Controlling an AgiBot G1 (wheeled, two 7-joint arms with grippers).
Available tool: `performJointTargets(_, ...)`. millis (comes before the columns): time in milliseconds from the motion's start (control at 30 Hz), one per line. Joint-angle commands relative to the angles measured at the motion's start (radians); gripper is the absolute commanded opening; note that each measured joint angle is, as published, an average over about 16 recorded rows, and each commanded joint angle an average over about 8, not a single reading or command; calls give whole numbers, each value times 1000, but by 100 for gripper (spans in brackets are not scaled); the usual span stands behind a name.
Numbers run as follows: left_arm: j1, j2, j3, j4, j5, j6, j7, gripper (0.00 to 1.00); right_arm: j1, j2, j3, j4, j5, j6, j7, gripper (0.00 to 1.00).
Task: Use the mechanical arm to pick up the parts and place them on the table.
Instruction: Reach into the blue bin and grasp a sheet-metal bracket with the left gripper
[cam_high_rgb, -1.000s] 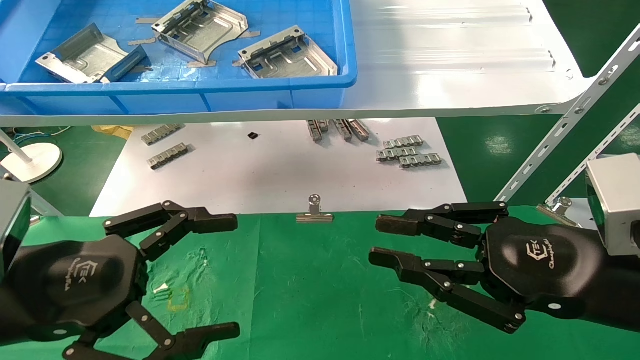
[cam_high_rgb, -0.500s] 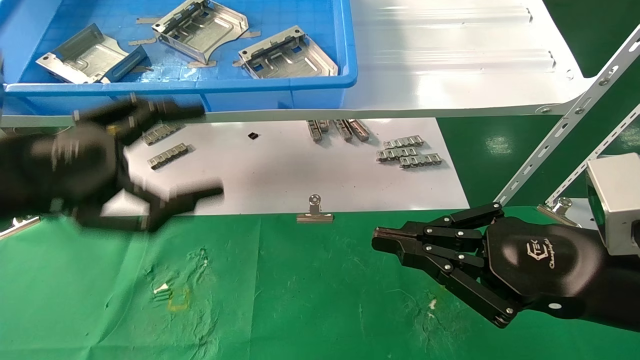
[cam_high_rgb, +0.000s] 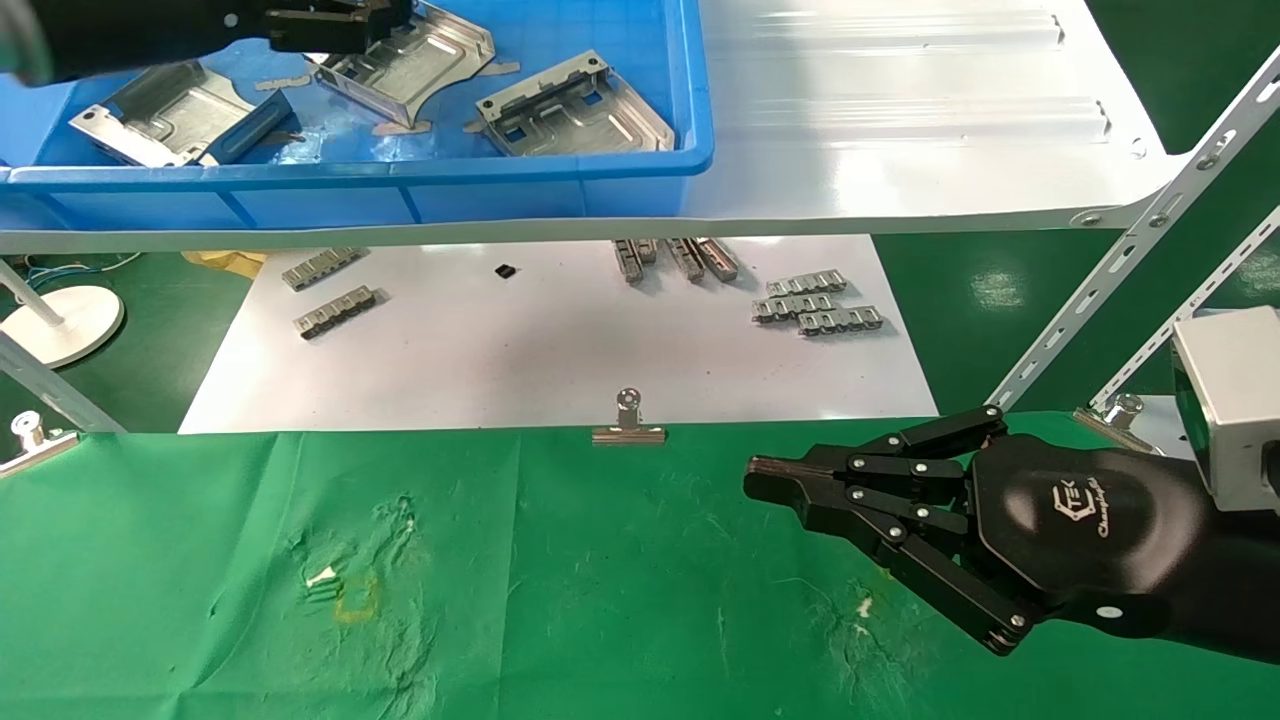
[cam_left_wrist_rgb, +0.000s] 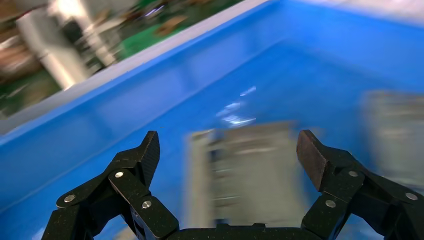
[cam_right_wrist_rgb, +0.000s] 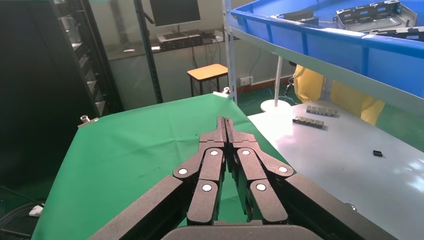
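Observation:
Three shiny silver parts lie in a blue bin (cam_high_rgb: 560, 180) on the shelf: one at the left (cam_high_rgb: 165, 115), one in the middle (cam_high_rgb: 425, 65), one at the right (cam_high_rgb: 580, 110). My left gripper (cam_high_rgb: 345, 25) is over the bin at the middle part. In the left wrist view it (cam_left_wrist_rgb: 230, 150) is open, with a blurred silver part (cam_left_wrist_rgb: 250, 175) lying between and below its fingers, not gripped. My right gripper (cam_high_rgb: 765, 480) is shut and empty, high over the green cloth table (cam_high_rgb: 600, 580) at the right; it also shows in the right wrist view (cam_right_wrist_rgb: 226, 122).
The bin stands on a glossy white shelf (cam_high_rgb: 900, 120). Below it, a white sheet (cam_high_rgb: 560, 350) bears grey linked strips (cam_high_rgb: 815, 305). A silver binder clip (cam_high_rgb: 628, 425) holds the cloth's far edge. Slanted metal struts (cam_high_rgb: 1130, 240) stand at the right.
My left gripper has risen from the green cloth at the left and gone into the blue bin, still open. My right gripper has shut its fingers and stays in place.

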Motion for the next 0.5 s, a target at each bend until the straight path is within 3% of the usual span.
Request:
performJointTargets(33, -51, 60, 23, 111, 56, -103, 10, 53, 0, 0, 0, 0, 0, 0, 0, 0)
performJointTargets(167, -91, 113, 43, 217, 91, -167, 10, 3, 0, 0, 0, 0, 0, 0, 0, 0)
performJointTargets(500, -129, 142, 52, 319, 105, -174, 11, 0, 0, 0, 0, 0, 0, 0, 0, 0)
